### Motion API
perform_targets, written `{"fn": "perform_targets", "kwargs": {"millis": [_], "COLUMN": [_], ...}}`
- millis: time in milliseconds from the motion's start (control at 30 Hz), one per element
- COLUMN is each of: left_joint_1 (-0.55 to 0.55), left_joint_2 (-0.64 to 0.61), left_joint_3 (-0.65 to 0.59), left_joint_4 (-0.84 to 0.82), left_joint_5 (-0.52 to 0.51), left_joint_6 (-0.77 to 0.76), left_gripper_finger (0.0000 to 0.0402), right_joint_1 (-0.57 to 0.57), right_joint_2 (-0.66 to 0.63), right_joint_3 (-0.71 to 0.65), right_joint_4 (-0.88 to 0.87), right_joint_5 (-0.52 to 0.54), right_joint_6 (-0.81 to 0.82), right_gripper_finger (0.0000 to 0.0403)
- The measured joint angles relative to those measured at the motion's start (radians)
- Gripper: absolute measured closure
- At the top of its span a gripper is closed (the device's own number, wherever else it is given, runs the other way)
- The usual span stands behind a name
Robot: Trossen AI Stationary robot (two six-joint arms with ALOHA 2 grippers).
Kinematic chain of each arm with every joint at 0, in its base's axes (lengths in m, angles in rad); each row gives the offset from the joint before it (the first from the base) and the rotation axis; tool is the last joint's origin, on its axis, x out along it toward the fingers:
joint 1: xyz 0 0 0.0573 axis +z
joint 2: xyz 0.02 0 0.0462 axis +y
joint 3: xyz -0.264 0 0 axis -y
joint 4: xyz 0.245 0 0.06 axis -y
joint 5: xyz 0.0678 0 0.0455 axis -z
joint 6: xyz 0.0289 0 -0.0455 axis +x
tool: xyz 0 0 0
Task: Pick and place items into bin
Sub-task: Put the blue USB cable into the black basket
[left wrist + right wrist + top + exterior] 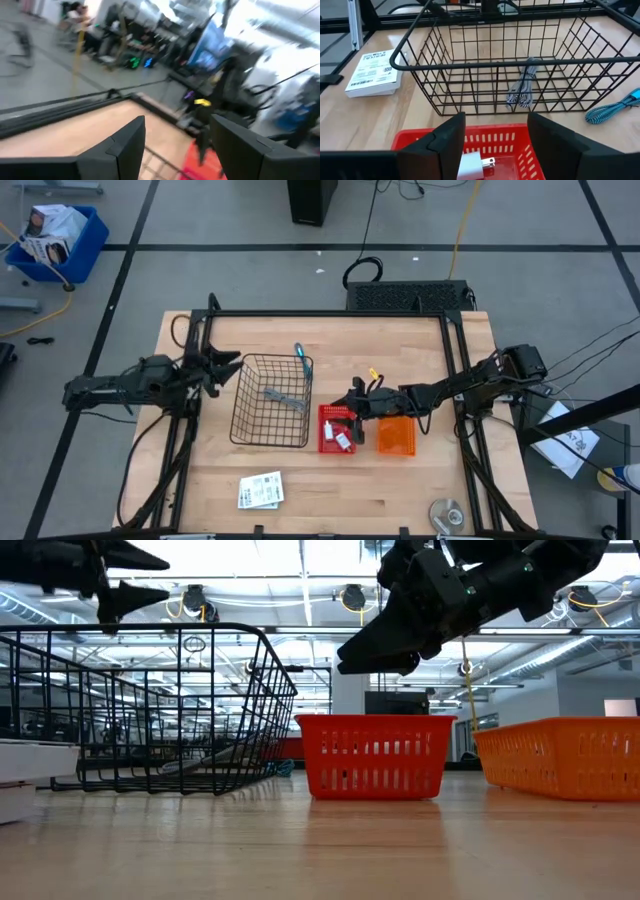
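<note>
Two dark robot arms work over a wooden worktop (400, 480) in the overhead view, with the right claw (354, 408) poised at frame centre above a small red basket (336, 430). Its fingers stand spread and hold nothing. Directly beneath them, the wrist camera shows a white plug adapter (472, 166) lying in that red basket. The black wire bin (271, 400) sits just left of centre, already containing a grey braided cable (524, 89), while a blue braided cable (300, 358) lies on the worktop just outside the bin's upper right corner.

The step in hand appears to be the reach for the adapter; the next move would call for lowering the open claw straight into the red basket, closing on the adapter and carrying it across to the bin.

The left claw (222, 367) moves, also open and empty, at the bin's left edge. An orange basket (396, 436) stands right of the red one. A white printed packet (260, 491) lies at lower centre-left; its lettering is too small to read.
</note>
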Motion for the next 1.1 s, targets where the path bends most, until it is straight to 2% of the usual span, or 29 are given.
{"fn": "perform_targets", "kwargs": {"millis": [233,367,533,633,733,833,1033,1100], "left_joint_1": [0.139,0.251,0.432,0.581,0.708,0.783,0.801,0.801], "left_joint_2": [0.304,0.510,0.762,0.906,1.041,1.157,1.348,1.406], "left_joint_3": [0.316,0.530,0.784,0.920,1.013,1.070,1.152,1.171], "left_joint_4": [-0.304,-0.436,-0.580,-0.706,-0.762,-0.805,-0.805,-0.811], "left_joint_5": [0.019,0.093,0.121,0.184,0.375,0.537,0.571,0.633], "left_joint_6": [0.083,0.131,0.137,0.086,0.029,-0.039,-0.048,-0.033], "left_gripper_finger": [0.0174,0.0174,0.0174,0.0174,0.0174,0.0174,0.0174,0.0174], "right_joint_1": [0.007,0.008,0.026,0.039,0.040,0.039,0.046,0.046], "right_joint_2": [0.000,0.000,0.000,0.000,0.000,-0.012,-0.031,-0.033], "right_joint_3": [0.000,0.000,0.000,0.000,0.000,-0.001,-0.001,-0.001], "right_joint_4": [-0.003,-0.004,-0.009,-0.013,-0.014,-0.042,-0.156,-0.200], "right_joint_5": [-0.001,-0.005,-0.029,-0.029,-0.029,-0.029,-0.053,-0.054], "right_joint_6": [0.016,0.042,0.084,0.118,0.146,0.163,0.188,0.193], "right_gripper_finger": [0.0197,0.0197,0.0197,0.0197,0.0197,0.0197,0.0197,0.0197]}}
